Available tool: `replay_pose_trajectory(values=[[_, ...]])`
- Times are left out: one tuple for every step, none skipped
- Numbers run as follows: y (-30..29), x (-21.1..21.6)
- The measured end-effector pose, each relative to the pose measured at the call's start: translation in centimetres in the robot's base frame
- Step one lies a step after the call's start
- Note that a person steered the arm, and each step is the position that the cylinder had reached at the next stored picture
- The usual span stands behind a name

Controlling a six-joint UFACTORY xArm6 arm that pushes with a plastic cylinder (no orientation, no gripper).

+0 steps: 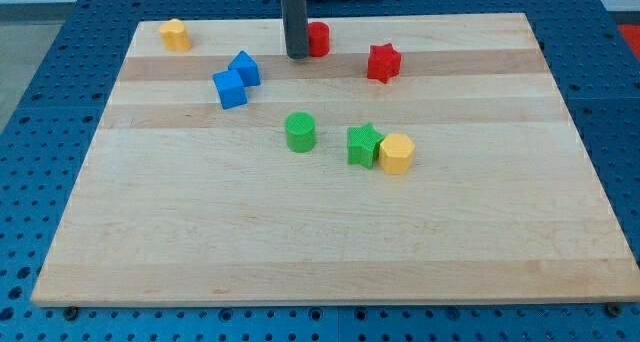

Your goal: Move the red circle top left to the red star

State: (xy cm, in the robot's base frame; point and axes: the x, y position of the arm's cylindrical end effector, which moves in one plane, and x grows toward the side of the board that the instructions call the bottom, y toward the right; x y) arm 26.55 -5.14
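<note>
The red circle [319,38] sits near the view's top, just left of centre. The red star [383,63] lies to its right and slightly lower, a short gap away. My tip [297,55] is the lower end of the dark rod, standing right against the red circle's left side; the rod hides the circle's left edge.
Two blue blocks [237,79] lie touching, left of my tip. A yellow block [175,34] sits at the top left corner. A green cylinder [300,132], a green star [364,144] and a yellow hexagon [396,154] lie mid-board. The wooden board [300,252] has blue table around it.
</note>
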Motion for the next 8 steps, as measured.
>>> replay_pose_trajectory(values=[[0.0,-1.9],[0.0,-3.0],[-1.0,-3.2],[-1.5,-4.1],[-1.3,-4.4],[-1.1,-4.4],[0.0,-4.4],[1.3,-4.4]])
